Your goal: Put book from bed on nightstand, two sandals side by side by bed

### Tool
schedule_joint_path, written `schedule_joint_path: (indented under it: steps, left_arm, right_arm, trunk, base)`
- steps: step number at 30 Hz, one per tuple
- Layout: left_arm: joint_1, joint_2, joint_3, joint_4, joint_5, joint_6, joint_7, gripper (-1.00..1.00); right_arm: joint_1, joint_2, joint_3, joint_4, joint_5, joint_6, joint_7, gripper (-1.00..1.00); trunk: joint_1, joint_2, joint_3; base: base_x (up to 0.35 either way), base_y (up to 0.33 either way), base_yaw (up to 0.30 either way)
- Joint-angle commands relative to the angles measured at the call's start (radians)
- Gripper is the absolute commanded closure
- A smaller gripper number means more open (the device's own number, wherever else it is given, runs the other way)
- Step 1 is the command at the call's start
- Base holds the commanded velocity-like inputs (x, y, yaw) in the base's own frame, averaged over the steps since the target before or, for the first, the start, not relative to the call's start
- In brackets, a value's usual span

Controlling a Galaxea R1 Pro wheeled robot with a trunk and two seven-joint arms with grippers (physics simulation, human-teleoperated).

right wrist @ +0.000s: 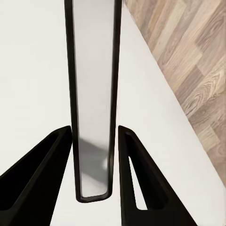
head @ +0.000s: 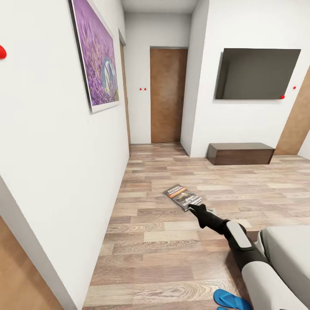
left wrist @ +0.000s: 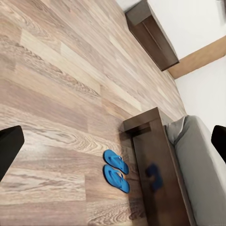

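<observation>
Looking across the bedroom, the bed (head: pixel 287 254) sits low at the robot's right, grey mattress on a dark frame, and the two sandals (left wrist: pixel 116 170) lie side by side on the planks just beside that frame. The right gripper (head: pixel 192 207) is out ahead over the open floor, clamped on the book (head: pixel 182 196), so the book is off the bed and in the air! It rides flat, cover up, long axis running away from the robot and a little leftward, title band at the far end. From the right wrist it shows edge-on between the fingers (right wrist: pixel 37 179): thin, light, probably a bit floppy, the cover likely slick, so a grip near one short edge, as now, looks risky. The left gripper (left wrist: pixel 113 141) is spread wide, holding nothing.
</observation>
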Motion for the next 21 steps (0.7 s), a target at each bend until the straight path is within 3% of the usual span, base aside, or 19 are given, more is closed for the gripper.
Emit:
schedule_joint_path:
  steps: [1,9,13,16,21]
  left_arm:
    - [-0.001,0.000,0.001,0.001,0.001,-0.003,0.000,-1.00]
    - [-0.002,-0.004,0.002,-0.002,0.001,0.027,0.031,-1.00]
    - [-0.002,-0.023,-0.002,-0.009,-0.001,0.031,0.042,-1.00]
    - [-0.002,-0.035,-0.016,-0.021,-0.005,0.031,0.047,-1.00]
    - [-0.002,-0.051,-0.047,-0.037,-0.018,0.032,0.070,-1.00]
  right_arm:
    - [-0.001,-0.006,-0.003,0.001,0.004,0.009,0.015,1.00]
    - [0.020,-0.052,-0.002,0.026,0.011,0.032,0.117,1.00]
    - [0.038,-0.067,-0.001,0.080,0.032,0.034,0.155,1.00]
    - [0.045,-0.071,-0.001,0.120,0.067,0.034,0.181,1.00]
    - [0.053,-0.074,-0.002,0.212,0.164,0.029,0.288,1.00]
  trunk:
    - [0.000,0.000,-0.001]
    - [0.000,0.000,-0.001]
    - [0.000,0.000,-0.001]
    - [0.000,0.000,-0.001]
    - [0.000,0.000,-0.001]
  base:
    - [0.000,0.000,0.000]
    - [0.000,0.000,0.000]
    - [0.000,0.000,0.000]
    - [0.000,0.000,0.000]
    - [0.000,0.000,0.000]
